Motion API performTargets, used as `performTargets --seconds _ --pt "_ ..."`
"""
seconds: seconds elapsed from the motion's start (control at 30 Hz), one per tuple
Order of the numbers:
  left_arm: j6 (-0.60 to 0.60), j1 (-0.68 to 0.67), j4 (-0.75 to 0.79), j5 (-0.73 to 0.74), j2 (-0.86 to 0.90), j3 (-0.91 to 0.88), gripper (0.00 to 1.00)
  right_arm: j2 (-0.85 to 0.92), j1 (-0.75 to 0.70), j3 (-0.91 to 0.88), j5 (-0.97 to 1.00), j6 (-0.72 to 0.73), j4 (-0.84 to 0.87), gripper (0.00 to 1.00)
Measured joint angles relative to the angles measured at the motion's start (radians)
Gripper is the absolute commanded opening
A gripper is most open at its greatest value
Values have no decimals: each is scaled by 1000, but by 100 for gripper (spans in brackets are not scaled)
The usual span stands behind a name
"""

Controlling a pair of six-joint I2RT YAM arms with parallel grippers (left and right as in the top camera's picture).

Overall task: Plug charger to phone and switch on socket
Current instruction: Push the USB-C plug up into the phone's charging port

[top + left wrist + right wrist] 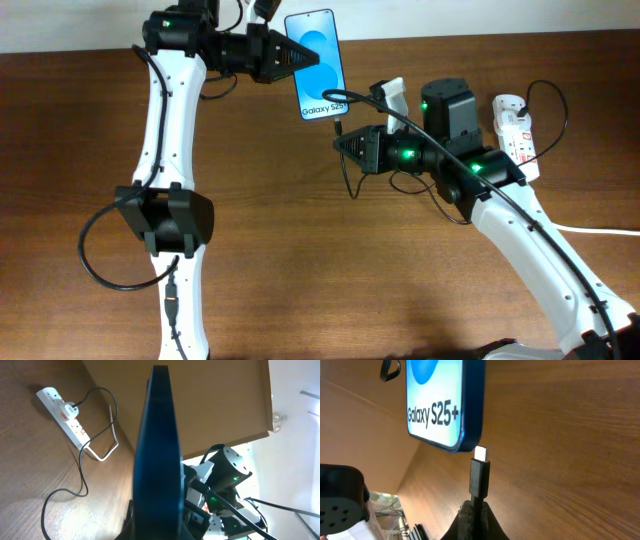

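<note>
Right gripper (pixel 477 510) is clamped on the charger (pixel 480 477) just behind its plug, so the metal tip sticks out free, aimed at the phone (pixel 447 405) bottom edge: v. close, not yet in. Left gripper (pixel 292 58) is closed on the phone, holding it up off the table (pixel 350 290) w/ port end facing the plug. Socket (pixel 515 128) lies at far right, black cable plugged in; switch state too small to tell.

The overhead view I watched was evenly, warmly lit, with soft shadows and a faint pale sheen on the wooden table (pixel 330 270). In my left wrist view the phone (pixel 157 450) was a dark, blurred slab beside blown-out white at right. My right wrist view kept its glowing screen and the charger (pixel 480 472) tip sharp.
</note>
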Motion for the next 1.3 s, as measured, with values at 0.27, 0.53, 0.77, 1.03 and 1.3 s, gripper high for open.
performTargets --seconds 0.27,0.53,0.77,1.03,1.3 --pt "0 0 2 -5 0 0 0 0 4 0 -44 0 -1 4" --pt "0 0 2 -27 0 0 0 0 24 0 -51 1 48 4" --pt "-1 0 2 -38 0 0 0 0 24 0 -51 0 50 4" --pt "-19 0 2 -38 0 0 0 0 24 0 -51 0 47 4" --pt "-19 0 2 -38 0 0 0 0 24 0 -51 0 45 4"
